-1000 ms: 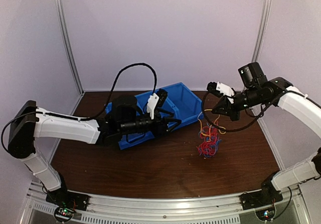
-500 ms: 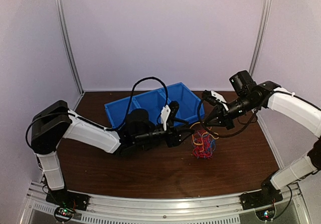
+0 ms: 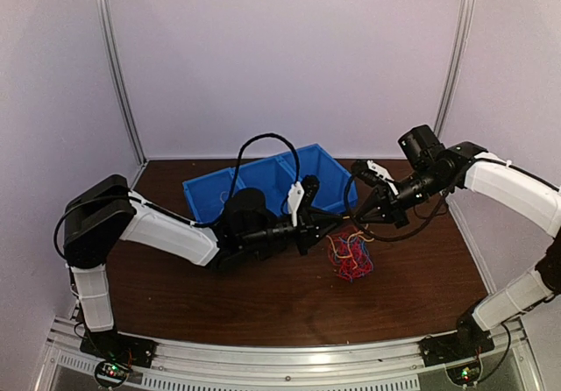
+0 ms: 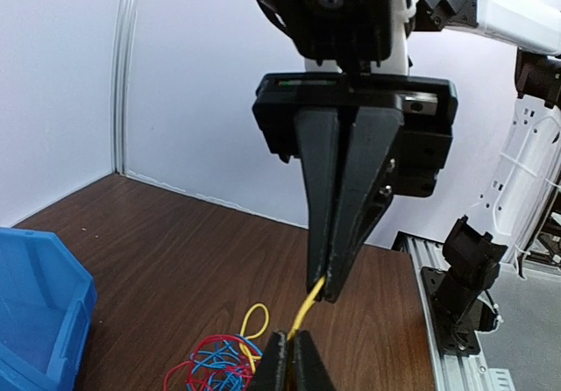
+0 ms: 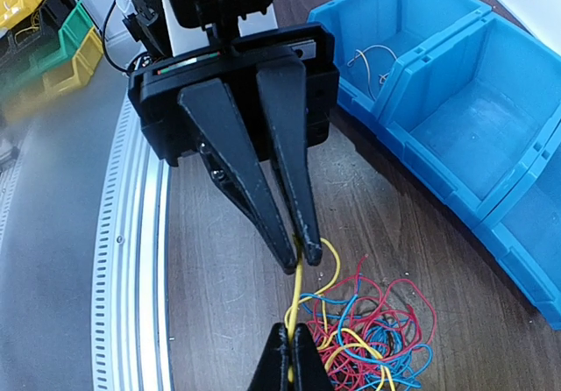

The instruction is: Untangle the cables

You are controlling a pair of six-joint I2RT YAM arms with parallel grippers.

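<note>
The cables point(image 3: 349, 257) hang in a hand-sized tangle of red, blue and yellow wire over the brown table, just right of centre. One yellow cable point(image 4: 307, 314) runs taut out of the tangle point(image 5: 377, 338) between both grippers. My left gripper point(image 3: 337, 225) comes in from the left and is shut on that yellow cable point(image 5: 296, 296). My right gripper point(image 3: 360, 219) comes in from the right, tip to tip with the left, and is shut on the same strand a finger's width away. Both sets of tips hover just above the tangle point(image 4: 209, 369).
A blue divided bin point(image 3: 230, 181) stands behind the left gripper at the table's centre back. One compartment of the bin point(image 5: 412, 137) holds a thin pale wire point(image 5: 372, 58). The metal rail point(image 5: 131, 259) marks the table's near edge.
My left arm swung right from over the bin to the tangle and shut on the yellow cable. My right gripper came down and left with the bunch.
</note>
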